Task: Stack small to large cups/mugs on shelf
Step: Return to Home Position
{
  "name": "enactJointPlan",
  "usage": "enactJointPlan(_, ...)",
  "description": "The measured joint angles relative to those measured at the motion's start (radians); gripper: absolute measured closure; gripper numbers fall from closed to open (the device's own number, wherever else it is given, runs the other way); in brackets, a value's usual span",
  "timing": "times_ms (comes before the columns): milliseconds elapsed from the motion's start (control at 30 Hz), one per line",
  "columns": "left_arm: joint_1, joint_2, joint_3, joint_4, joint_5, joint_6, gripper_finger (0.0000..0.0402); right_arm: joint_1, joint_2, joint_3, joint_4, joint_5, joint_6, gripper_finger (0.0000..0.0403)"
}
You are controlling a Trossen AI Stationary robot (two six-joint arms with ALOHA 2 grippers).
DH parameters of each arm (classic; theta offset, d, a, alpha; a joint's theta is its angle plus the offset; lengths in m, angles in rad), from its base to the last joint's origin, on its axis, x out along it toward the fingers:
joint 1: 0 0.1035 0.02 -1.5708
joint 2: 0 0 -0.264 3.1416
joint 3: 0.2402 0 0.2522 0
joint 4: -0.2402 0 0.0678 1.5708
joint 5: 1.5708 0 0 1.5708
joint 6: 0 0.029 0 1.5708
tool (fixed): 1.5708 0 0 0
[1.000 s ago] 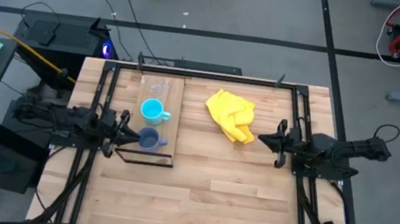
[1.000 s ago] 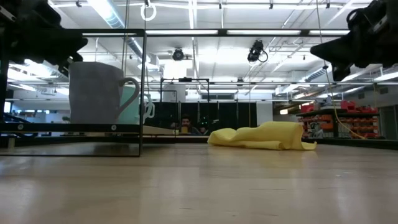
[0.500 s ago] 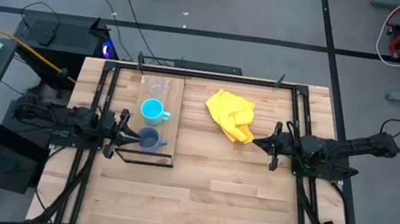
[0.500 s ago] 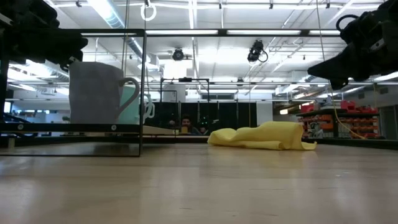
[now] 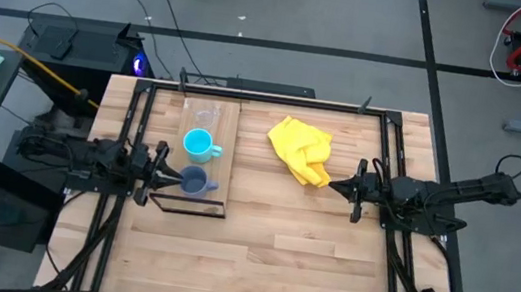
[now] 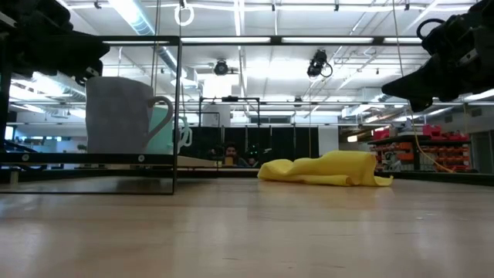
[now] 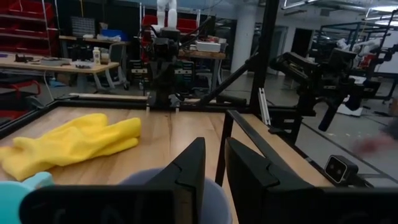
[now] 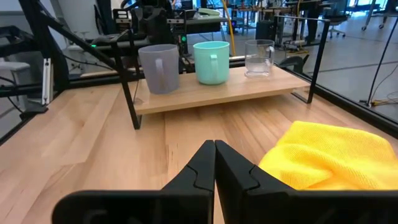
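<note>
The dark blue-grey mug (image 6: 116, 114) is standing upright on the shelf (image 6: 77, 157) toward the table's (image 6: 247, 232) left edge, its handle pointing toward the middle of the table. The cyan mug (image 6: 160, 127) is peeking out from behind it, mostly hidden. The shelf's thin black frame (image 6: 177, 116) is rising just in front of the two mugs. The yellow cloth (image 6: 328, 168) is lying crumpled on the table toward its far edge, well apart from the shelf. The left gripper (image 6: 102, 54) is hanging above the dark mug's rim, and the right gripper (image 6: 390, 85) is hovering high above the table's right side. A person (image 6: 230, 154) is sitting in the room beyond the far edge.
</note>
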Motion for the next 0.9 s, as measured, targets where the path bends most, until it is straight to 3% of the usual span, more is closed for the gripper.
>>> enactJointPlan(900,0.0,0.0,0.0,0.012,0.003,0.0,0.0329,0.0,0.0,0.0,0.0,0.0,0.0,0.0389)
